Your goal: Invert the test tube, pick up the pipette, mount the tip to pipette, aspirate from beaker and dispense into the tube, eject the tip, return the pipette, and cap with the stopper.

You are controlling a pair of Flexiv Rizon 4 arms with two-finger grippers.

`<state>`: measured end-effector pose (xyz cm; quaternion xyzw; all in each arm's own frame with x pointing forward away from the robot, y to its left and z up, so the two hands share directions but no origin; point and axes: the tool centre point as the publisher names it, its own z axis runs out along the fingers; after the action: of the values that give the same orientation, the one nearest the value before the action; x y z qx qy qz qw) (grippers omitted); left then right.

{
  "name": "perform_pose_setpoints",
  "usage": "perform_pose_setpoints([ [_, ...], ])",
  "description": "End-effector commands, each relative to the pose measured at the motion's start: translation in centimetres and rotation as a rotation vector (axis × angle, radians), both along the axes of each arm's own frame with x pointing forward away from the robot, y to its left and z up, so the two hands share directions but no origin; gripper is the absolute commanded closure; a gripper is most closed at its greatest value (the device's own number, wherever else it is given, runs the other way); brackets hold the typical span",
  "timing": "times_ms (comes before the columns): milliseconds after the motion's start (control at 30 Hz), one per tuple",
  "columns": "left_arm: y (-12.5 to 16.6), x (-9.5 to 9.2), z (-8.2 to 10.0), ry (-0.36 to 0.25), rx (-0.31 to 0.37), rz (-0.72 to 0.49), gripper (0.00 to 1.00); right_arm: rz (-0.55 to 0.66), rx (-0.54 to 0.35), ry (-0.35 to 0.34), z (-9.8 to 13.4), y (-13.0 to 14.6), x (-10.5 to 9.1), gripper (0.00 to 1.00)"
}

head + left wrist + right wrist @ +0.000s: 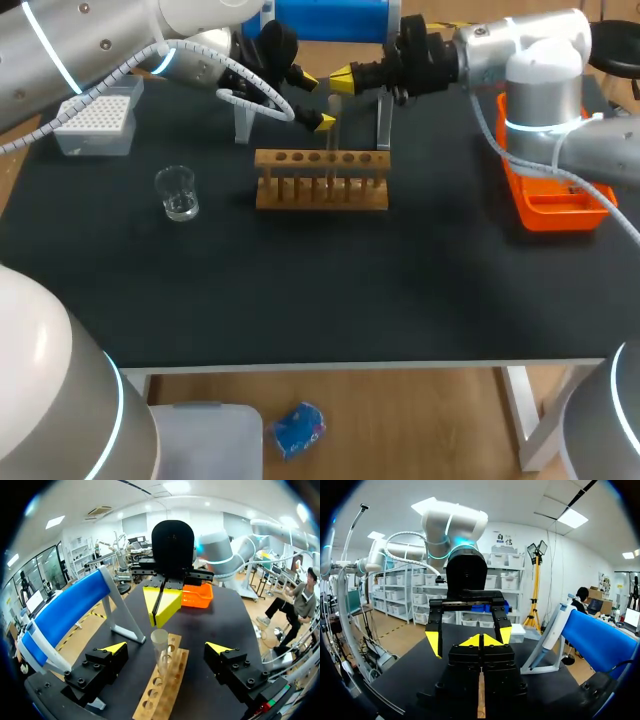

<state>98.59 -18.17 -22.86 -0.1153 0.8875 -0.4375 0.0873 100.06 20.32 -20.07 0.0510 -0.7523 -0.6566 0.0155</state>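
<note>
Test tube [161,652] is standing upright in the wooden rack [322,192]. The left gripper [316,99] is straddling it wide open, and the right gripper [160,615] is sitting closed at its rim, grip unconfirmed. Risk: either claw is liable to be knocking the tube askew. Beaker [178,192] and tip box [97,118] are lying well clear. Pipette [330,20] is crowding close behind both arms.

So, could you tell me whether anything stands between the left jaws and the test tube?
Nothing visible does. The test tube is upright in the gap between the open left jaws, over the wooden rack; the right jaws are closed beside its top on the far side.
</note>
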Motion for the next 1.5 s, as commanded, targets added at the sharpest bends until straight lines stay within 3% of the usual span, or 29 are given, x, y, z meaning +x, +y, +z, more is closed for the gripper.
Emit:
perform_pose_setpoints([
  [33,0.2,0.4,0.0,0.007,-0.003,-0.013,0.0,-0.025,-0.047,-0.008,1.7,-1.4,-1.2,1.0],
  [300,0.2,0.4,0.0,0.007,-0.003,-0.013,0.0,-0.043,-0.124,0.017,2.6,-4.1,-2.8,1.0],
  [367,0.2,0.4,0.0,0.007,-0.003,-0.013,0.0,-0.053,-0.152,0.023,2.6,-4.7,-3.3,0.51],
  [400,0.2,0.4,0.0,0.007,-0.003,-0.013,0.0,-0.056,-0.165,0.024,2.5,-5.0,-3.6,0.0],
  [700,0.2,0.4,0.0,0.007,-0.003,-0.013,0.0,-0.17,-0.317,0.025,0.8,-7.8,-5.1,0.0],
  [1000,0.2,0.4,0.0,0.007,-0.003,-0.013,0.0,-0.229,-0.376,0.045,-1.7,-9.7,-5.9,0.0],
  [1067,0.2,0.4,0.0,0.007,-0.003,-0.013,0.0,-0.219,-0.438,0.018,-2.1,-10.1,-6.1,0.0],
  [1500,0.2,0.4,0.0,0.007,-0.003,-0.013,0.0,-0.219,-0.438,0.018,-2.1,-10.1,-6.1,0.0],
])
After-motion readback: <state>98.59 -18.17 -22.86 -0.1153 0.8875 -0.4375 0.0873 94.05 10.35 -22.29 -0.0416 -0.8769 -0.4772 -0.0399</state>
